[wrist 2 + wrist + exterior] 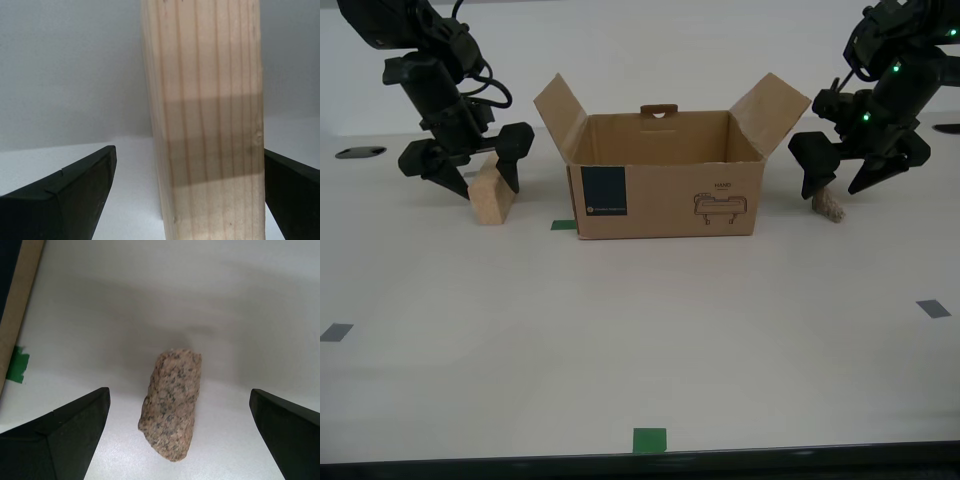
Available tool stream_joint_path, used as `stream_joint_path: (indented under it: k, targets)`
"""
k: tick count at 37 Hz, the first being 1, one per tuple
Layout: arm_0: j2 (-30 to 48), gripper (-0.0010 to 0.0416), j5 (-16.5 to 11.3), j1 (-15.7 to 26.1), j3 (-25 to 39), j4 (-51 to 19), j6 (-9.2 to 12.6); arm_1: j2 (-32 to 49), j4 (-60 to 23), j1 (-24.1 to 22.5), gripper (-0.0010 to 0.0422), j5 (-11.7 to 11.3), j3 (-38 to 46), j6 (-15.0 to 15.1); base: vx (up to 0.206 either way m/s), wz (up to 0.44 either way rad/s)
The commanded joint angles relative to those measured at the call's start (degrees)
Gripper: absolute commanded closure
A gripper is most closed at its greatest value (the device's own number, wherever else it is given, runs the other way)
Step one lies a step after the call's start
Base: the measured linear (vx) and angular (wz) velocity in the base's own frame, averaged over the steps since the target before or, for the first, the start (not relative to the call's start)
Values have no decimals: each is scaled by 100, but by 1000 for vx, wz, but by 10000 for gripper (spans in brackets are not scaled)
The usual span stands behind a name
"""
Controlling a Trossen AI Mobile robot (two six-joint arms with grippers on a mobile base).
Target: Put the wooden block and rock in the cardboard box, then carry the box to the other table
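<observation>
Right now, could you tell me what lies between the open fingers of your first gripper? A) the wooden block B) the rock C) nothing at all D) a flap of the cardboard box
B: the first wrist view shows the rock lying on the table between the spread fingers of my first gripper, not yet gripped.

Front face of the cardboard box (665, 195): a dark blue label (602, 190) is carrying small pale print, too small to read. Above the printed line drawing (720, 205), a short word is showing, seemingly "HAND"; finer print beneath is illegible.
</observation>
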Motion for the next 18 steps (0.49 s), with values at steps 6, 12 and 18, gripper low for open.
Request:
stream_joint_path:
  k: [6,12,18]
  targets:
    - [0,19,17,2,-129,214,-133,-2,-24,-9,50,-2,2,0,0,0]
    - [0,19,17,2,-131,308,-175,-2,-17,-9,50,-4,2,-4,0,0]
    - [0,19,142,9,-205,319,-319,-2,-46,-11,50,-7,2,-50,0,0]
